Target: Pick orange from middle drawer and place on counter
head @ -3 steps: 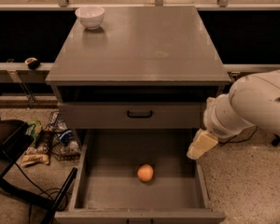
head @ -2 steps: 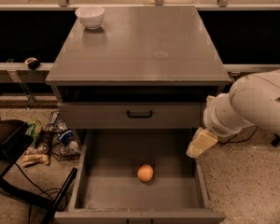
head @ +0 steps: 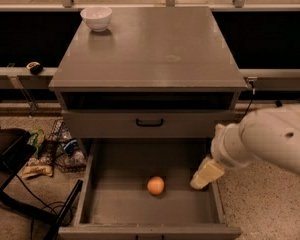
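Gripper [head: 206,174] lower, over middle drawer [head: 119,196]; arm [head: 275,139] cropped.

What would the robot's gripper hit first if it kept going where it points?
Probably the floor of the open grey middle drawer, just right of the small round orange. The gripper points down-left over the drawer's right side; depth is unclear.

orange [head: 155,185]: orange
middle drawer [head: 120,204]: plain grey
counter [head: 140,54]: grey, faint round smudge
gripper [head: 203,177]: cream, over the middle drawer's right side
bowl [head: 96,18]: white
handle [head: 149,122]: black
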Controlling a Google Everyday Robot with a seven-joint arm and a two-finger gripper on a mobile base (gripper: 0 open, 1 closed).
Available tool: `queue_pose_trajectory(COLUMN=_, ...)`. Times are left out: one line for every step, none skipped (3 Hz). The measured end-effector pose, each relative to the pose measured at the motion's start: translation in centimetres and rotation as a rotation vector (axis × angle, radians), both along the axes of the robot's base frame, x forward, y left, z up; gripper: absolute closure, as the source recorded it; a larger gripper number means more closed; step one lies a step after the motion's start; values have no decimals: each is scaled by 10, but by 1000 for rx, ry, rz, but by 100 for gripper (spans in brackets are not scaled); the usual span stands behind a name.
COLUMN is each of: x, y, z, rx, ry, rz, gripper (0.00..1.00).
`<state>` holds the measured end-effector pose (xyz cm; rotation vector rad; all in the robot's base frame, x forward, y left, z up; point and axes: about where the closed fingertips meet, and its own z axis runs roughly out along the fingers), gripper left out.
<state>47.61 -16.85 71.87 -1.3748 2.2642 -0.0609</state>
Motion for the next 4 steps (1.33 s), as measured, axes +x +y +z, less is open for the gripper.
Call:
queue_pose_trajectory(x=-26, y=14, z=-57, rx=61, ry=61, rz=-23, gripper=0)
queue_pose_trajectory(x=-44, y=34, z=-107, rx=129, ry=91, rz=-33, gripper=0)
queue_pose_trajectory(x=-50, y=57, z=-153, rx=215, ry=87, rz=-37, gripper=0)
queue_pose_trajectory(x=-45, y=78, z=-190, rx=294, ry=78, rz=-47, gripper=0)
